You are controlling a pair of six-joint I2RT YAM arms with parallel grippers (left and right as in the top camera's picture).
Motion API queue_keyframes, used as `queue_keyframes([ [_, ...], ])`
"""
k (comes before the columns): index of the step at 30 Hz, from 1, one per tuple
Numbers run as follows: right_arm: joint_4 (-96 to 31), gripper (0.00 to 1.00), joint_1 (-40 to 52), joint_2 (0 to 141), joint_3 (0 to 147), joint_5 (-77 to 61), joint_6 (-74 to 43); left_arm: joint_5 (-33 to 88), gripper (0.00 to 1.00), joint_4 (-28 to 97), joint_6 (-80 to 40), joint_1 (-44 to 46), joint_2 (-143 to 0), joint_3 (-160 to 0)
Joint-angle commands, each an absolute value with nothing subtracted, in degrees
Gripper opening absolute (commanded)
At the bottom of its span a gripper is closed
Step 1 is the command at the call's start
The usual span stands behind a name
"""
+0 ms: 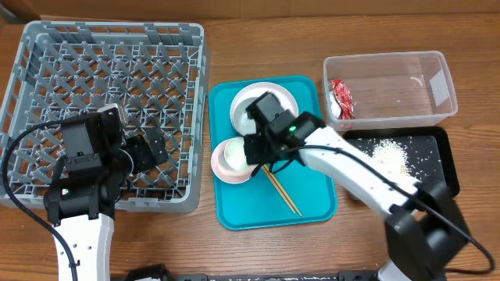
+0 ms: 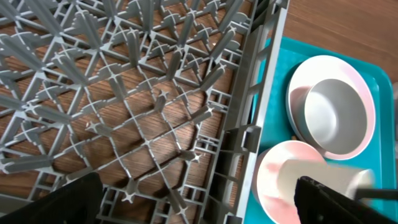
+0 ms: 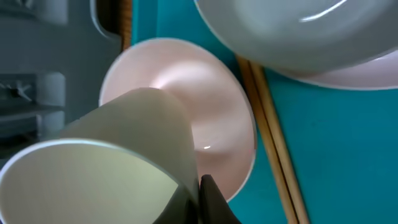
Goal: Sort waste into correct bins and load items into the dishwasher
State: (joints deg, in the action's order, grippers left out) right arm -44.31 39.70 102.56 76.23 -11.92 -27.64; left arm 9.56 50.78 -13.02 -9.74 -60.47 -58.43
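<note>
Overhead, the right end effector (image 1: 251, 150) is clamped on the small white cup (image 1: 234, 158), which is tilted in the pale pink bowl (image 1: 225, 168) on the teal tray (image 1: 312, 199), beside the wooden chopsticks (image 1: 281, 191) and the grey-white bowl (image 1: 246, 111) resting on the white plate (image 1: 286, 95). The left end effector (image 1: 152, 148) hangs empty with its fingers spread wide over the part of the grey dish rack (image 1: 94, 70) nearest that tray. The red snack wrapper (image 1: 341, 99) lies in the clear tub (image 1: 437, 78) and the rice (image 1: 387, 152) on the black tray (image 1: 439, 160), both on the wooden surface (image 1: 258, 39)
</note>
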Motion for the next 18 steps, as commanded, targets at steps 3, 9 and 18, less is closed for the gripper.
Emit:
queue_keyframes([
  [3, -45.91, 0.04, 32.27, 92.58, 80.34, -10.37, -26.81, 19.0, 1.0, 48.25, -13.5, -9.3, -60.75, -59.94],
  [9, -47.9, 0.04, 22.04, 91.39, 80.31, -22.24, -25.06, 31.99, 0.94, 42.24, -15.59, -9.3, -61.3, -59.94],
  [18, -46.63, 0.04, 16.27, 91.42, 80.31, -51.33, -14.48, 56.77, 0.97, 28.99, -22.7, -7.49, -68.6, -59.94],
])
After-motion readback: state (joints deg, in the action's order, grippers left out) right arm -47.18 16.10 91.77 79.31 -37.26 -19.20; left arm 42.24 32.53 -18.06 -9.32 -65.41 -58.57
